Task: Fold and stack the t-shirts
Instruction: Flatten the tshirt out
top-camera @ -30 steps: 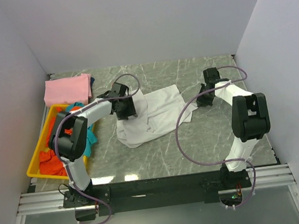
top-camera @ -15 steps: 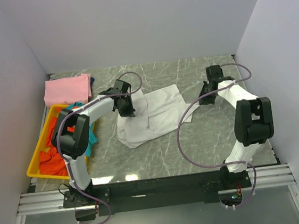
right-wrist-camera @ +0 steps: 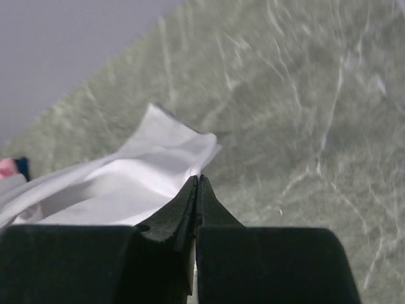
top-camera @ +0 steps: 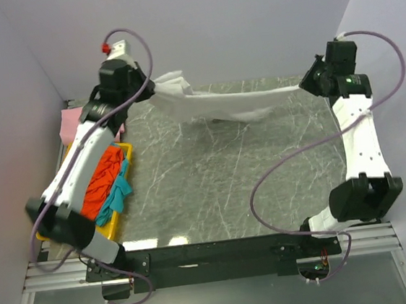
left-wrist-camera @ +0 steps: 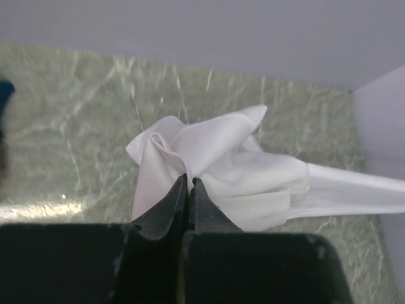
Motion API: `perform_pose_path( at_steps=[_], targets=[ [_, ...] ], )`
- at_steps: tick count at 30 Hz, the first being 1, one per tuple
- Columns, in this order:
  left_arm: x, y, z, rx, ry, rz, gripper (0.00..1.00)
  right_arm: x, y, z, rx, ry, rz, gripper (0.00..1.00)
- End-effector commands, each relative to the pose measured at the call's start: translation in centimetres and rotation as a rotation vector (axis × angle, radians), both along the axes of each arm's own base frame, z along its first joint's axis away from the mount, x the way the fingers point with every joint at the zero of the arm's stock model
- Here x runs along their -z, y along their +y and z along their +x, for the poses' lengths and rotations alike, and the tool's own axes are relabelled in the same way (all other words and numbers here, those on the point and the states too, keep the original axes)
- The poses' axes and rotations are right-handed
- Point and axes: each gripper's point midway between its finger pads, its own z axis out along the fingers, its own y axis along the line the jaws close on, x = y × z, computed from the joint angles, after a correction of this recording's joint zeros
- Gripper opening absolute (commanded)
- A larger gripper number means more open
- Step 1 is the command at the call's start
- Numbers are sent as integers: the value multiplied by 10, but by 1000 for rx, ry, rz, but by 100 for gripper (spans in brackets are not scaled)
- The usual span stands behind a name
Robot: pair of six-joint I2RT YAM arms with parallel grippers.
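Observation:
A white t-shirt hangs stretched in the air across the back of the table, held at both ends. My left gripper is shut on its bunched left end, high at the back left. My right gripper is shut on the shirt's right corner, high at the back right. A pink t-shirt lies at the back left, mostly hidden by my left arm. Orange-red and teal t-shirts lie heaped in the yellow tray.
The yellow tray stands along the left edge of the marble table. Walls close in the table at the back and on both sides. My arms' cables loop above the table's near part.
My left gripper shut on the white t-shirt. Both arms rose and swung toward the back corners, lifting the shirt off the table and pulling it taut between them.

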Motion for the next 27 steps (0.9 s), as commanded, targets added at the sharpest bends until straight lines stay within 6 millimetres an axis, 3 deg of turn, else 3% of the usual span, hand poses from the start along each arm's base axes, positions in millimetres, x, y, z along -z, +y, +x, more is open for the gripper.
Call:
perform_pose_path(
  at_steps=[1,3,4,5,6,7,9,10,11,12,13,14,16,18,20,21,26,27],
  targets=[
    [-68,21,-30,-10,-247,-4,6,-58,3,-25,-22,-119,-40,0],
    [-74,28,-48,-8,-293,-13,11,-61,6,-35,-18,-134,-29,0],
    [-39,29,-52,-2,-220,11,29,-54,7,-39,-22,-125,-19,0],
    [-22,31,-57,-9,-172,6,35,-22,13,-43,-39,-62,7,0],
    [3,33,-67,-9,-91,17,37,-8,15,-51,-35,-34,29,0],
    [41,34,-76,-16,9,17,39,34,18,-62,-37,67,52,0],
    [79,40,-93,-45,122,20,41,67,26,-76,-43,129,100,0],
    [112,46,-107,-64,209,36,42,82,30,-84,-43,160,121,0],
    [124,48,-114,-85,239,18,42,114,34,-96,-47,216,144,0],
    [127,49,-121,-85,240,4,42,123,40,-104,-55,227,178,0],
    [146,50,-131,-80,277,5,42,135,43,-110,-54,247,194,0],
    [147,46,-132,-64,266,-21,42,157,46,-119,-57,284,210,0],
    [161,41,-136,-45,289,-35,43,180,51,-132,-56,341,235,0],
    [175,38,-132,-37,328,-28,44,193,51,-134,-62,374,239,0],
    [182,38,-128,-53,365,-9,45,194,51,-132,-62,380,235,0],
    [195,41,-123,-77,398,24,45,197,50,-131,-63,391,233,0],
    [203,38,-98,-93,434,55,47,188,48,-118,-69,378,223,0],
    [215,38,-101,-92,484,68,47,188,48,-117,-69,381,223,0]
  ],
)
